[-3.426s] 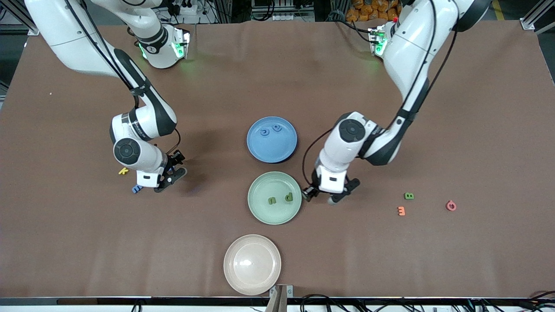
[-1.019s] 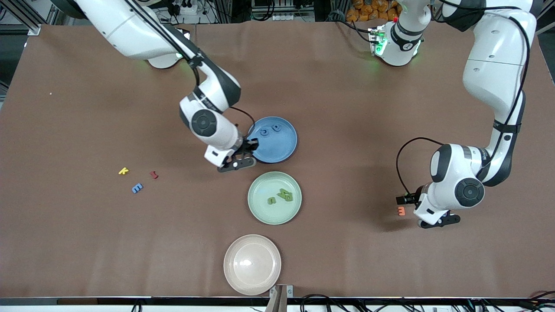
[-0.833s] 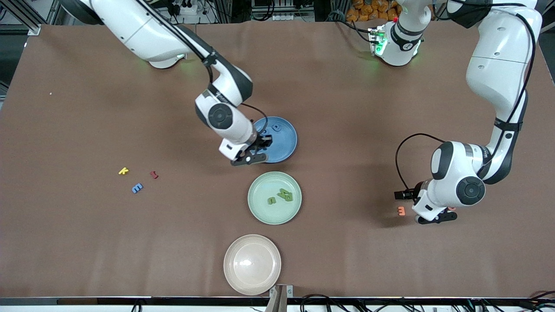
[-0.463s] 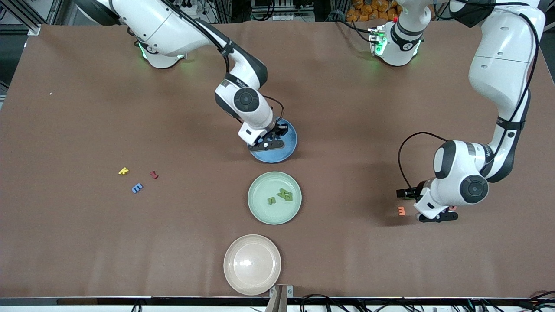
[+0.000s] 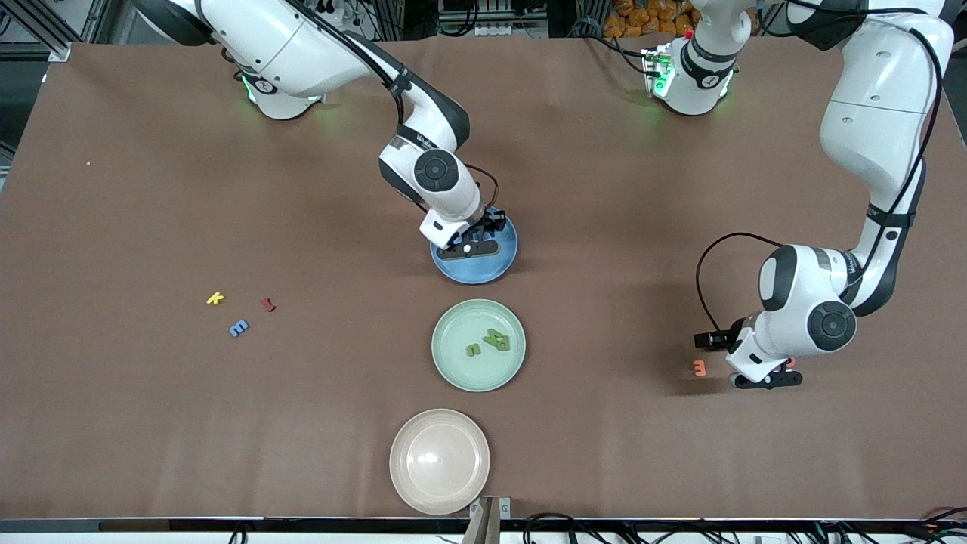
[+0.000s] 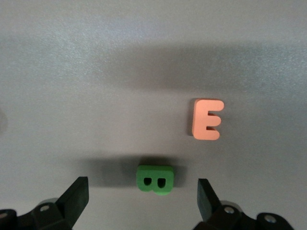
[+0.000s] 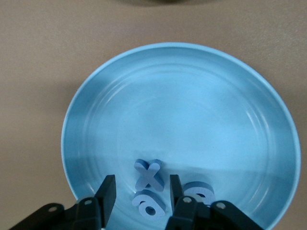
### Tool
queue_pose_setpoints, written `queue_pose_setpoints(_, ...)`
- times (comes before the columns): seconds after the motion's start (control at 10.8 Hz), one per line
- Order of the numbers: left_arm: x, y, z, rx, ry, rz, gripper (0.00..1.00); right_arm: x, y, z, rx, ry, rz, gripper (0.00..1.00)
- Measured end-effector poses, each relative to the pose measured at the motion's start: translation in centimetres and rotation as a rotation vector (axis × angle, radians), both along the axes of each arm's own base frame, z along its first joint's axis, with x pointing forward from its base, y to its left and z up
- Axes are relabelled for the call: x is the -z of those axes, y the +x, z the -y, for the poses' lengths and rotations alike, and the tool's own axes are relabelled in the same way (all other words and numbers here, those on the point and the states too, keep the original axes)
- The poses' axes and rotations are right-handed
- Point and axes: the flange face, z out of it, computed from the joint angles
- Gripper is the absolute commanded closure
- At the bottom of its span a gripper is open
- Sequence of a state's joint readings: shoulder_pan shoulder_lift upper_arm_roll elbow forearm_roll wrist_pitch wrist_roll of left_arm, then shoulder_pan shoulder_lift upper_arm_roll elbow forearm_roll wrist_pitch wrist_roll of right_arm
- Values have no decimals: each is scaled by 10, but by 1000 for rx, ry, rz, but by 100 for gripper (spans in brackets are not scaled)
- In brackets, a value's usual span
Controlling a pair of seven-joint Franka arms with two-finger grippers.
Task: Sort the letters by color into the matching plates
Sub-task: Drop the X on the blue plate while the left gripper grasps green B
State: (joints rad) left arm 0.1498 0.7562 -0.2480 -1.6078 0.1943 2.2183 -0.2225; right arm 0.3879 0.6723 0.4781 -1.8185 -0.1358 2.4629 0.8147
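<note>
My right gripper (image 5: 472,240) hangs low over the blue plate (image 5: 495,264), open, with a blue X (image 7: 151,175) lying free below its fingers (image 7: 109,191). Two more blue letters (image 7: 149,205) rest in that plate (image 7: 192,110). The green plate (image 5: 453,366), nearer the front camera, holds three green letters (image 5: 492,340). At the left arm's end of the table my left gripper (image 6: 142,187) stands wide open over a green B (image 6: 155,178), with an orange E (image 6: 207,119) beside it. In the front view the left gripper (image 5: 763,378) hides the B.
A blue E (image 5: 239,327), a yellow K (image 5: 215,298) and a red letter (image 5: 267,304) lie at the right arm's end. A beige plate (image 5: 440,461) sits near the front edge. A pink letter (image 5: 791,363) peeks out by the left gripper.
My right arm has swung in from its own end of the table to over the blue plate's middle, and its fingers have opened, letting the blue X go. The left gripper has moved away from the green plate and opened wide.
</note>
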Motion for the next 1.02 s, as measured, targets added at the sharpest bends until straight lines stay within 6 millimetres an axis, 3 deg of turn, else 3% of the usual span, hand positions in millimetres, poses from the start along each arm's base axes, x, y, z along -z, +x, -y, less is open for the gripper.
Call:
queue_pose_setpoints(0.19,3,-1,1,2,-2,0,0,2,2,2,4,-2,-2,44)
queue_pose_setpoints(0.28,5,-2,2,3,-4,7,42,2,6,6,11,-5,-3,44)
queue_pose_setpoints(0.37,8,-4,3,4,-6,12,99,-1,15,15,21,-15,-4,44)
queue_pose_setpoints(0.56,11,-5,3,4,-9,16,100,-26,54,58,4,-68,-17,43)
queue_pose_setpoints(0.65,9,-4,3,4,-9,22,100,-44,77,90,-12,-91,-19,43)
queue_pose_setpoints(0.83,5,-3,1,0,-7,30,100,-73,127,179,-91,-105,-11,41)
queue_pose_setpoints(1.02,4,-2,2,-12,-6,34,100,-74,163,263,-160,-89,5,41)
